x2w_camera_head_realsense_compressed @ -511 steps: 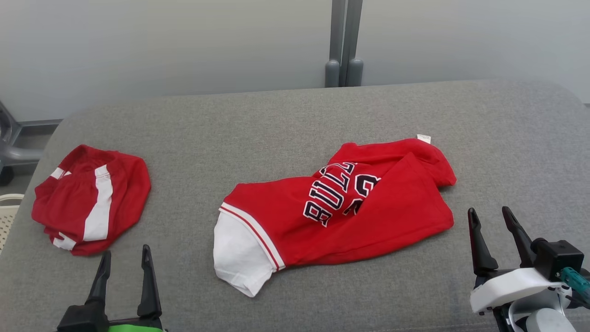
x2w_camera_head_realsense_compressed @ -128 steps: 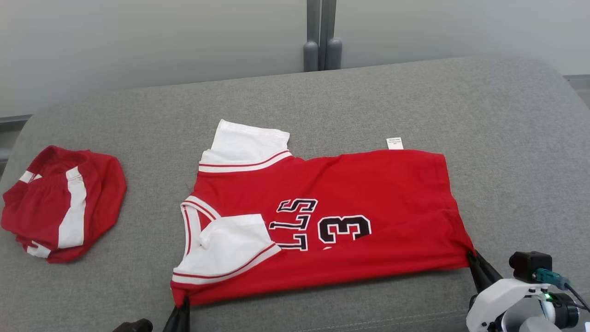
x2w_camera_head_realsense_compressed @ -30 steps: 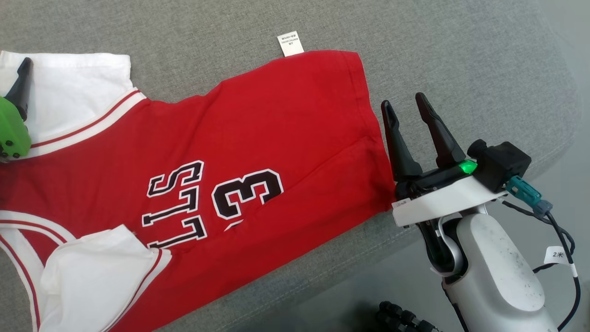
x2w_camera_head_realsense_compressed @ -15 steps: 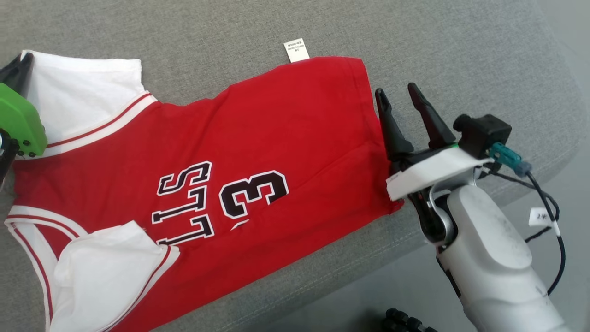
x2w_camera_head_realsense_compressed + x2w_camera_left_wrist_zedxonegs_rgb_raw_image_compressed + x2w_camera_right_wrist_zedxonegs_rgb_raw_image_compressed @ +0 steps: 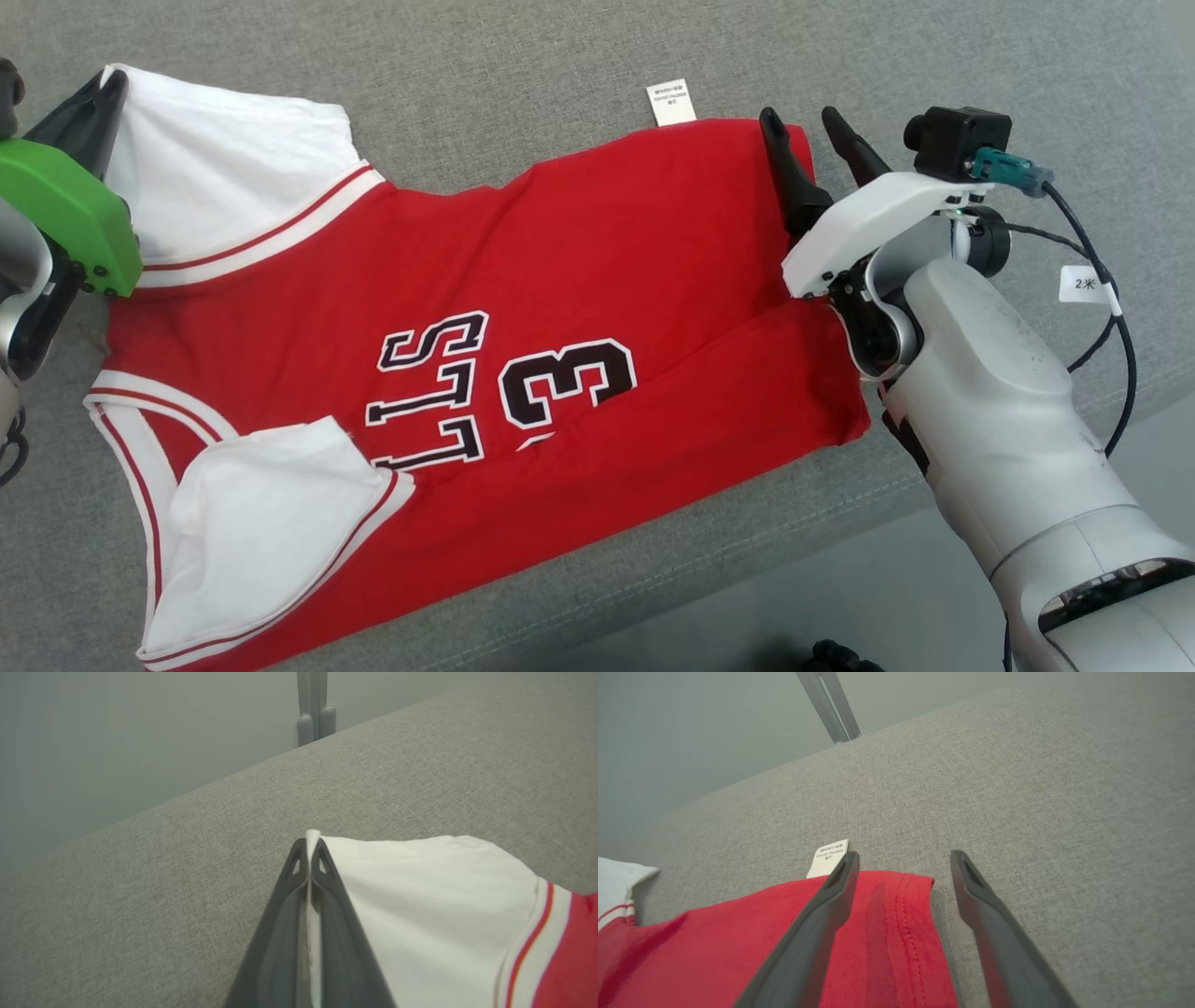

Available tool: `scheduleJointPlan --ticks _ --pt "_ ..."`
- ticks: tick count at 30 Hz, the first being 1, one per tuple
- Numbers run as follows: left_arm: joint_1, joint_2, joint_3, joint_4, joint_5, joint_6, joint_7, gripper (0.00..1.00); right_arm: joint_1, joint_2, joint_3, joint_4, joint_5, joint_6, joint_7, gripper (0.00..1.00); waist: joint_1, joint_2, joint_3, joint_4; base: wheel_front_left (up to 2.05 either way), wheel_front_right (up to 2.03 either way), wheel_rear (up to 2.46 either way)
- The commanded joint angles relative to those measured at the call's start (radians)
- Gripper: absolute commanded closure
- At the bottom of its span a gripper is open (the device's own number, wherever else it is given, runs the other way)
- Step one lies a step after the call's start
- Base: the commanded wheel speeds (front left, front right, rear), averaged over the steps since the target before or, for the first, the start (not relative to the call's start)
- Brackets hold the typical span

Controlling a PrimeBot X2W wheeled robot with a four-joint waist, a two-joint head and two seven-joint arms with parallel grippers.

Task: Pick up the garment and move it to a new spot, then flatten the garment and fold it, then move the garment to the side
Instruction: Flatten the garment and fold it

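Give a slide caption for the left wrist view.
Left hand shut on the jersey's white sleeve, grey cushion beneath.

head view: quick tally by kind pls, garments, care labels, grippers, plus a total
garments: 1, the red jersey
care labels: 1, the white care label at the jersey's far edge
grippers: 2, left gripper and right gripper
total: 4

Print on the label [image 5: 671,101] is too small to read. A folded white sleeve [image 5: 271,523] hides some lettering on the garment [image 5: 607,243].
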Motion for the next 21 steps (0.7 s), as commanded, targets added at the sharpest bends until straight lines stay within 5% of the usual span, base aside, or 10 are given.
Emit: scheduleJointPlan --ticks 1,5,6,7,8,9,21 --pt "-0.018 -0.002 -0.005 -0.001 -0.009 -0.001 -0.007 1.00 -0.017 -0.002 0.004 0.023 0.011 -0.001 0.009 0.00 0.0000 0.0000 0.003 0.010 0.00 0.00 0.00" --pt "-0.034 -0.007 -0.033 0.000 -0.020 -0.001 -0.021 1.00 -0.066 0.000 0.023 0.112 0.044 0.000 0.015 0.00 0.0000 0.0000 0.007 0.022 0.00 0.00 0.00" --pt "-0.038 -0.008 -0.040 0.001 -0.023 -0.001 -0.023 1.00 -0.076 0.001 0.027 0.124 0.057 0.000 0.007 0.07 0.0000 0.0000 0.008 0.025 0.00 0.00 0.00" --pt "-0.041 -0.009 -0.046 0.001 -0.026 -0.001 -0.025 1.00 -0.084 0.001 0.031 0.140 0.067 0.000 0.005 0.21 0.0000 0.0000 0.009 0.028 0.00 0.00 0.00" --pt "-0.045 -0.009 -0.052 0.002 -0.028 -0.001 -0.029 1.00 -0.089 0.001 0.039 0.158 0.071 0.000 0.008 0.93 0.0000 0.0000 0.010 0.029 0.00 0.00 0.00" --pt "-0.049 -0.010 -0.058 0.003 -0.032 -0.001 -0.033 1.00 -0.094 0.001 0.049 0.174 0.076 0.000 0.013 1.00 0.0000 0.0000 0.012 0.031 0.00 0.00 0.00" --pt "-0.075 -0.010 -0.110 0.019 -0.062 -0.001 -0.095 1.00 -0.158 -0.005 0.115 0.207 0.104 0.000 -0.075 1.00 0.0000 0.0000 -0.010 0.057 0.00 0.00 0.00"
